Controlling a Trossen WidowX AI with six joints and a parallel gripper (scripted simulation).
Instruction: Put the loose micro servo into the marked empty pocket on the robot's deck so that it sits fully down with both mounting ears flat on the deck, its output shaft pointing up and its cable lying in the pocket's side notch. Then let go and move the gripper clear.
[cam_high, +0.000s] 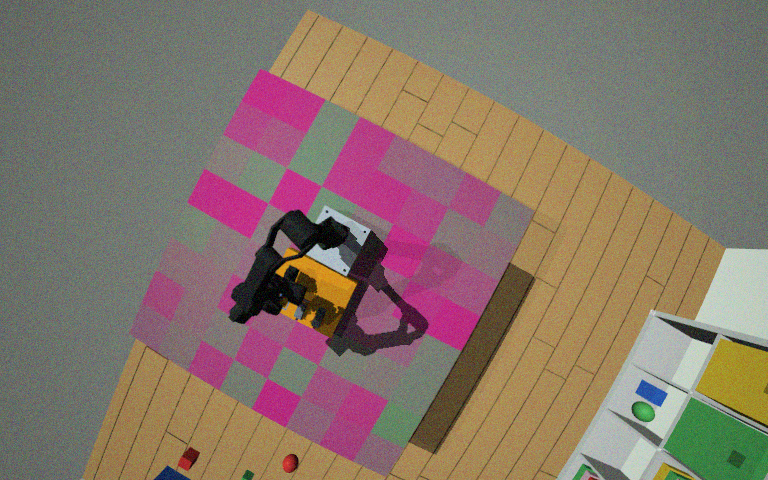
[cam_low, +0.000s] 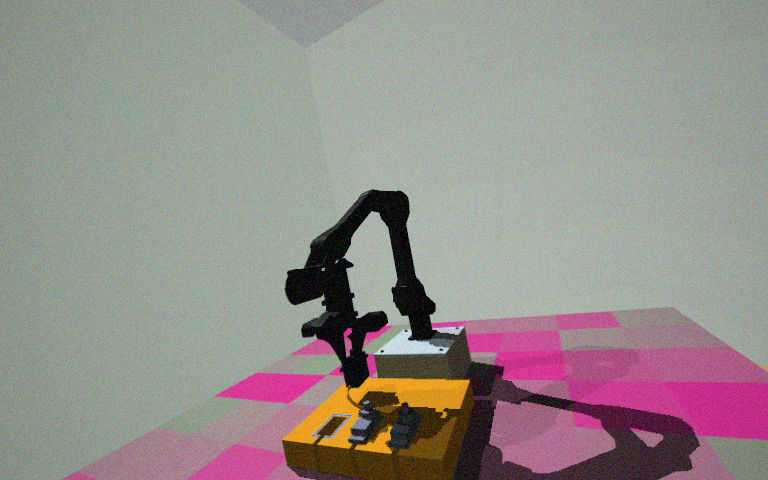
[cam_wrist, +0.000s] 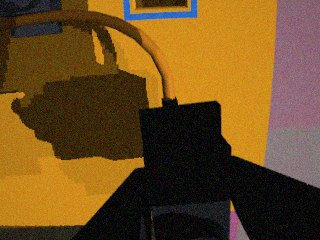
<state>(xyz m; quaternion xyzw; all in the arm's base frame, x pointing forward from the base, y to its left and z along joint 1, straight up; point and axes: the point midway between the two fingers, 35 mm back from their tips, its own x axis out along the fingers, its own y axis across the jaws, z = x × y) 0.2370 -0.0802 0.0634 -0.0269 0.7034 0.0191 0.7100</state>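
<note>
My gripper (cam_low: 356, 372) (cam_wrist: 185, 172) is shut on the loose micro servo (cam_wrist: 217, 212), just above the back left of the orange deck (cam_low: 430, 387) (cam_high: 331, 271) (cam_wrist: 240, 65). The servo is dark and mostly hidden by the fingers; its shaft direction is unclear. Its brown cable (cam_wrist: 150, 47) leaves the front end and curves left in the wrist view, toward a fitted servo; touching cannot be told. The empty pocket (cam_low: 333, 425) (cam_wrist: 162, 4) has a blue outline and lies ahead of the fingers, at the top of the wrist view. Its side notch runs to the deck's front edge.
Two fitted servos, one (cam_low: 364, 424) beside the pocket and another (cam_low: 403, 427) farther right, stand up from the deck. The arm's pale base box (cam_low: 416, 341) (cam_high: 334, 257) is behind the deck. A compartment shelf (cam_high: 688, 362) is farther off.
</note>
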